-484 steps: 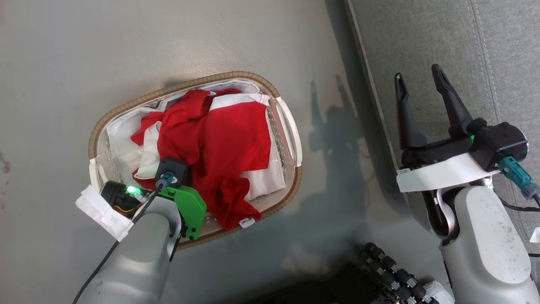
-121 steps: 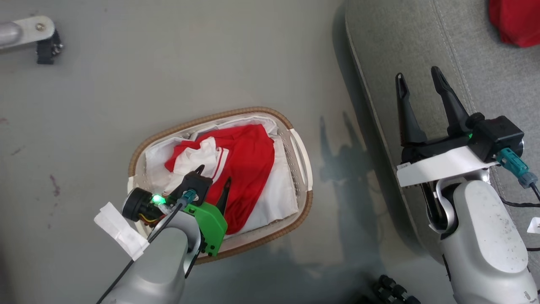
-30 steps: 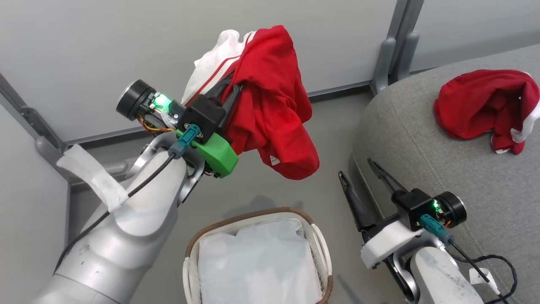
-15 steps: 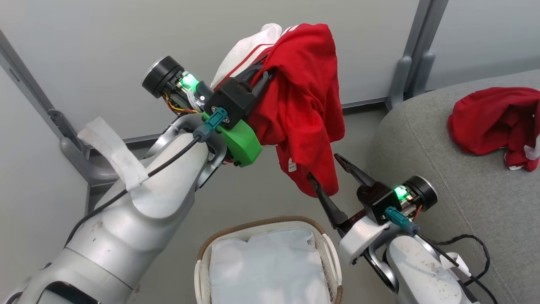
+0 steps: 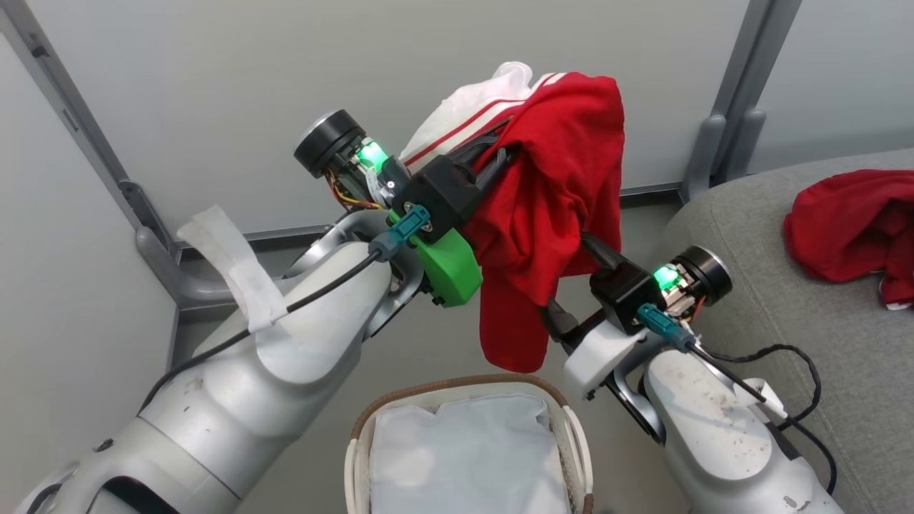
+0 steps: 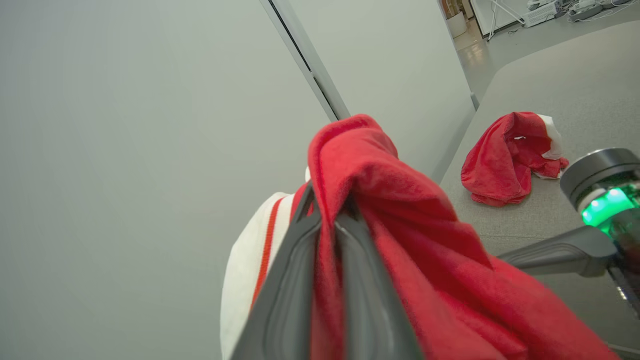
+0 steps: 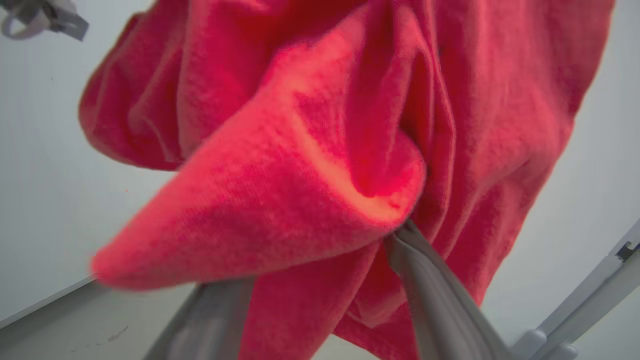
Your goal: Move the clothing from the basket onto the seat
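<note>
Starting nearest the robot, the oval white plastic basket with a brown woven rim sat low in the head view, holding nothing but its plain white cloth lining. Just above it, the right pincer reached into the hanging tail of the bright red garment with white striped trim. The right wrist view showed its 2 long fingers standing apart with a fold drooping between them, unsqueezed.

Higher up, the left pincer was clamped on that garment. The left wrist view made this plain, with cloth pinched between both fingers, where the head view had the tips buried under fabric.

Beyond, the second red garment lay crumpled on the large grey fabric sofa seat, well apart from the raised one.

The step in hand looked like the carry of garment 2 of 2 toward the seat. The next move probably called for closing the right pincer on the tail, then parting the left pincer. The right pincer would need to hold the tail before the left let go, lest the cloth fall.
</note>
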Robot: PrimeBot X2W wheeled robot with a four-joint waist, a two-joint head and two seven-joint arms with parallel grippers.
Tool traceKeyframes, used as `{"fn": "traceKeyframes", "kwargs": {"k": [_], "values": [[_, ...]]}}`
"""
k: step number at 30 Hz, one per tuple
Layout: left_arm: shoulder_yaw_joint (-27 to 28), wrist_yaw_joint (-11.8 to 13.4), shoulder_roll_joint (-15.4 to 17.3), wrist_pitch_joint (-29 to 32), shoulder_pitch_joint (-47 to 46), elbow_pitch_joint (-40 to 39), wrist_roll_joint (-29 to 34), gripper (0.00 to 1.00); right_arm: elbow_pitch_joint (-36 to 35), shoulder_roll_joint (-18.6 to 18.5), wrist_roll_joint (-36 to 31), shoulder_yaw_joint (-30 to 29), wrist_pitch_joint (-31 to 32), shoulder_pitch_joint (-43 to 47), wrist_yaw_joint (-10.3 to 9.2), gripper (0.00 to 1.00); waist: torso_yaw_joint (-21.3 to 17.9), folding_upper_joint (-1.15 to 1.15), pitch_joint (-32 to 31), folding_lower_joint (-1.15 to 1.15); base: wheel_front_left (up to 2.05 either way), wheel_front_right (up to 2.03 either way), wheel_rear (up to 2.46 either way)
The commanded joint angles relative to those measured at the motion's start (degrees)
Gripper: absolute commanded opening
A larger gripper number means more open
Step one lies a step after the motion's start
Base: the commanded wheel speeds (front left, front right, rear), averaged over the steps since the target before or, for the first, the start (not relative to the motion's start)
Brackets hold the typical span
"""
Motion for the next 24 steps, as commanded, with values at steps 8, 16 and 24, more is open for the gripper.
{"fn": "traceKeyframes", "kwargs": {"k": [8,16,24], "values": [[-0.54,0.01,0.74,-0.02,1.55,-0.08,-2.95,0.00,-2.60,-0.19,2.16,0.35,-0.12,-1.84,-0.08,0.44,0.16,0.00,-0.09,0.00,0.00,0.00,0.00],[1.03,0.29,2.03,-0.28,3.73,1.57,-5.40,0.00,-4.53,-0.19,3.23,-0.05,-0.12,-0.70,-0.08,0.00,-0.44,0.00,0.51,0.00,0.00,0.00,0.00],[3.29,1.61,1.34,-0.53,8.14,2.90,-7.79,0.40,-7.12,-0.19,3.87,-2.56,-0.13,-0.10,-0.08,0.00,-1.16,0.00,1.42,0.00,0.00,0.00,0.00]]}}
